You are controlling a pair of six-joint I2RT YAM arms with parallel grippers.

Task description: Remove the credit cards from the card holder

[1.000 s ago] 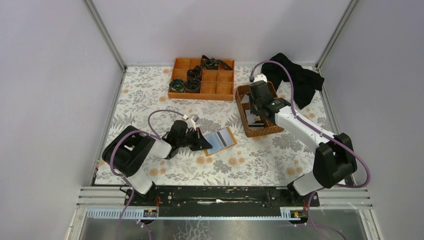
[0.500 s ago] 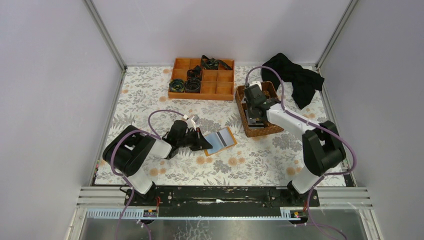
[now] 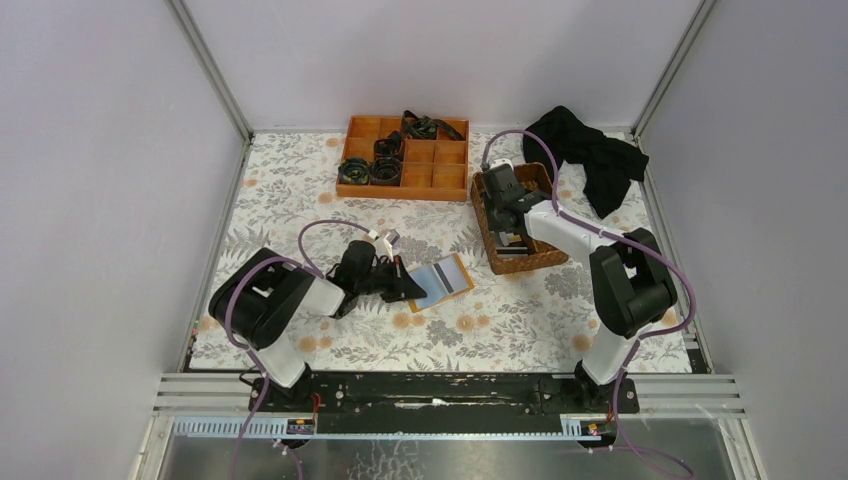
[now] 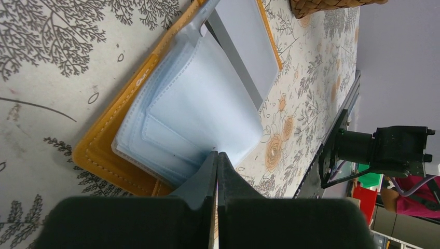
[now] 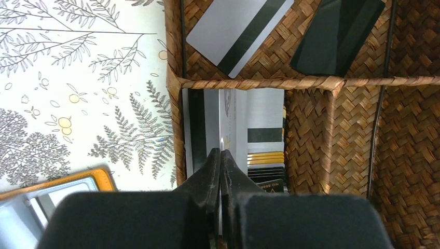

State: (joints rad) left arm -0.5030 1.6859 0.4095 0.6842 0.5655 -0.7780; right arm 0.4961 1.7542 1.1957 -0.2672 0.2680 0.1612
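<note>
The card holder (image 3: 441, 281) lies open on the floral table, orange rim outside and pale blue-grey pockets inside (image 4: 197, 114). My left gripper (image 3: 408, 287) lies low at its left edge, with its jaws (image 4: 217, 154) shut on the edge of a pale blue pocket. My right gripper (image 3: 510, 222) hangs over the brown wicker basket (image 3: 530, 262) and is shut on a grey credit card (image 5: 228, 119), held edge-on above a compartment that holds several cards (image 5: 264, 161). A grey striped card (image 5: 238, 31) and a black card (image 5: 337, 33) lie in the far compartment. The holder's corner (image 5: 78, 184) shows in the right wrist view.
An orange compartment tray (image 3: 405, 155) with black coiled items stands at the back centre. A black cloth (image 3: 590, 160) lies at the back right beside the basket. Wicker dividers (image 5: 311, 83) split the basket. Metal frame posts and grey walls enclose the table.
My right arm has lowered its gripper over the basket. The left gripper and the card holder have not moved.
</note>
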